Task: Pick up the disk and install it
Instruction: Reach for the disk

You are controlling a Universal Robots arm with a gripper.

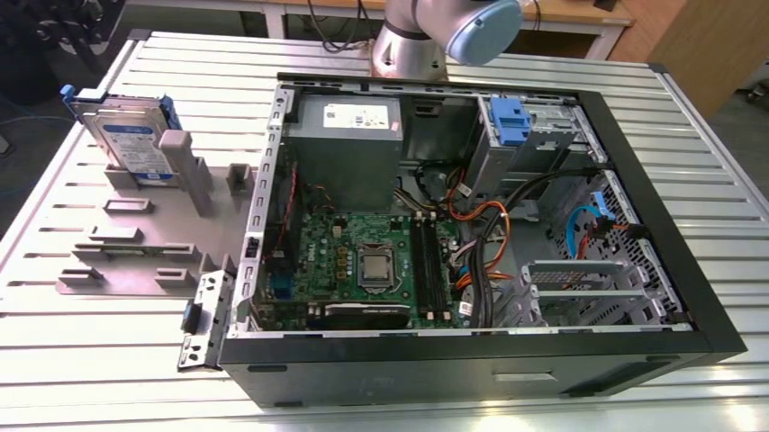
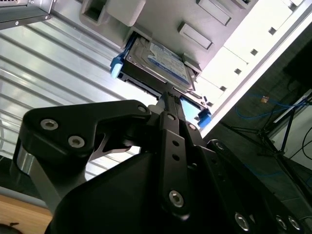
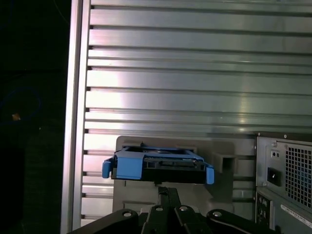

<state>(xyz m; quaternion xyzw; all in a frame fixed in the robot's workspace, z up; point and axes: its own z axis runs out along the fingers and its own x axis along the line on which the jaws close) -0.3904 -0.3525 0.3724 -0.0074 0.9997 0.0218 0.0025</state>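
Presently the disk (image 1: 126,135) stands on edge in a grey holder plate (image 1: 157,236) on the counter (image 1: 108,369). It is at the exterior view's left, well apart from the open computer case (image 1: 673,225). Its printed label faces outward and its blue rails frame it.

In the first wrist view the gripper (image 3: 165,191) points toward the middle of the disk's (image 3: 158,165) long edge and is apart from it. The jaws appear drawn together with nothing between them. In the second wrist view the gripper (image 2: 169,97) lines up with the disk's (image 2: 156,63) long edge.

Judgement: the step in hand is the approach to the pick.
- The jaws would need to part wide enough to span the disk's thin dimension.
- They should close on the metal flanks or the rails, not on the flexible tab.
- A straight lift along the holder's slot should stop the disk binding.
- An off-centre hold could let the flat body swing.

Surface: the counter is ribbed aluminium, bright and reflective, with grooves that could catch a dropped corner. The holder plate carries several other empty grey blocks.

Room: a wooden desk (image 1: 565,13) stands behind the arm's base. Loose cables hang over a dark floor beyond the counter's edge in the second wrist view.
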